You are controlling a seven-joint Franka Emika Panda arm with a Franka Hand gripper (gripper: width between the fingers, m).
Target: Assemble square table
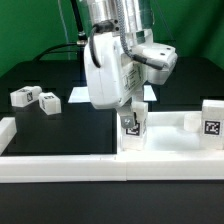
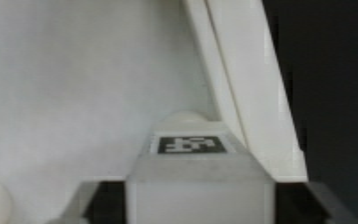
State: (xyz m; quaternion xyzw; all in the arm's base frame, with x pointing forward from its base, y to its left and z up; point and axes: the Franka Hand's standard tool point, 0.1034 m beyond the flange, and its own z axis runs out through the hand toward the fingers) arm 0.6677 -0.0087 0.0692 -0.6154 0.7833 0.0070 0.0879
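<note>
One short white plastic block leg (image 1: 132,127) with a black-and-white tag stands upright on a corner of the big flat white square plastic panel (image 1: 175,137), right by the panel's edge. The panel lies on the black table (image 1: 60,125), toward the exterior view's right.

The pincer (image 1: 131,110) points straight down over this leg, with a finger on each side of it. I cannot tell if the fingers squeeze the leg or have let it go. The pictures are too blurry there.

A second leg (image 1: 22,97) and a third leg (image 1: 47,101) sit close together on the table, well apart from the panel, on the exterior view's left. A fourth leg (image 1: 210,121) stands near the panel's other end.

Here is what I think could go wrong. The leg may not sit deep in its round hole, which I cannot see. If the pincer goes up while a finger rubs the leg, the leg could tip over or get pulled along. It is so close to the edge that it could fall off onto the table.
</note>
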